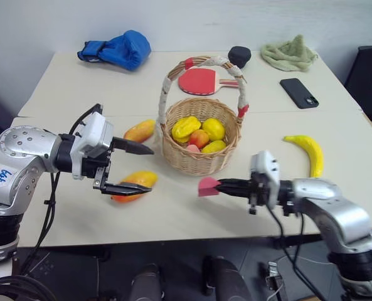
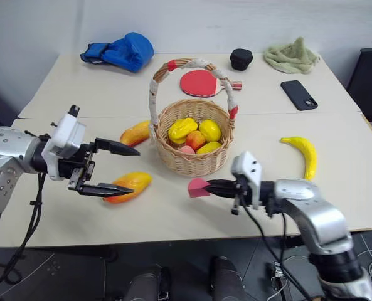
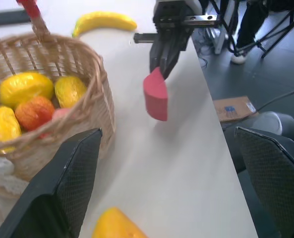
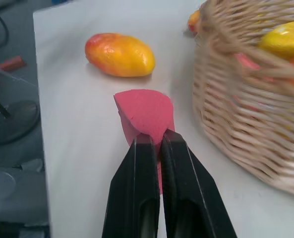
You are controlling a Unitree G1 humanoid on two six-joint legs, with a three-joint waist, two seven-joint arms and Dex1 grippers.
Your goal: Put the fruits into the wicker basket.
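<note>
Nearest the table's front edge: the right gripper (image 1: 220, 186), fingers pressed together on the thin edge of the pink chunk (image 1: 207, 187). The chunk hangs clear of the table (image 1: 192, 219), just short of the basket's front wall. Judged to be in transit: picked up, not yet delivered.

Same depth, to the left: the left gripper (image 1: 137, 169), fingers spread wide and holding nothing, one finger above and one in front of the near mango (image 1: 137, 182). This mango lies on the table in front of and left of the basket. Still to be collected.

Next back: the second mango (image 1: 140, 131), lying on the table just beside the basket's left wall. Still to be collected.

Middle of the table: the wicker basket (image 1: 201, 160), upright, its cloth-wrapped handle arched overhead. It already holds several pieces: yellow ones, a reddish-orange one and a pinkish one low at the front. Judged to be partly filled.

To the right, well apart from the basket: the banana (image 1: 308, 152), lying flat near the table's right side. Still to be collected.

Far half of the table, not part of the job: red paddle (image 1: 201, 81) behind the basket, phone (image 1: 298, 92), black round object (image 1: 239, 56), green cloth (image 1: 290, 54), blue boxing glove (image 1: 118, 49).

Tally as judged: one piece in hand, three loose on the table, the rest in the basket.
</note>
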